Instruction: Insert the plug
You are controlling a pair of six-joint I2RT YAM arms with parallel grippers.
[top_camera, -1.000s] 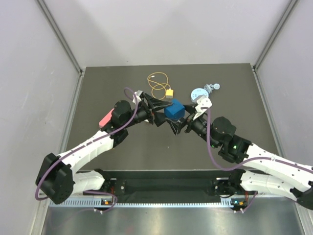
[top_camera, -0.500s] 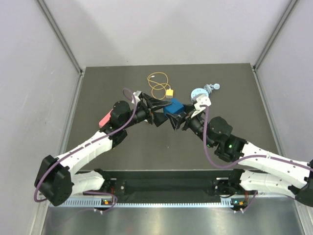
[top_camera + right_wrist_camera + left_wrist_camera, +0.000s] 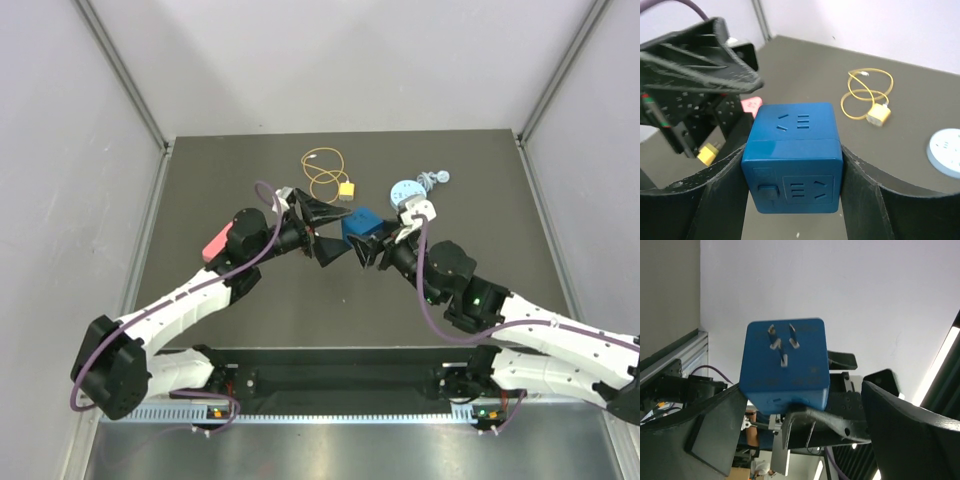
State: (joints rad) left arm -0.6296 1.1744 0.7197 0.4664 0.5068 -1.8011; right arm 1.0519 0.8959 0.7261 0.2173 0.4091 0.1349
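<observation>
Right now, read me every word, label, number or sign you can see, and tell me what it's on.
No text here reads clearly.
Pronged face of the blue cube: faint raised lettering, too blurred to read.
Top of the pale blue disc: small dark marks, too small to read.

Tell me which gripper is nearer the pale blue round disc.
Right. The right gripper, clamped on the blue cube, sits just near-left of the pale blue disc; the left gripper is open farther left, beyond the cube.
</observation>
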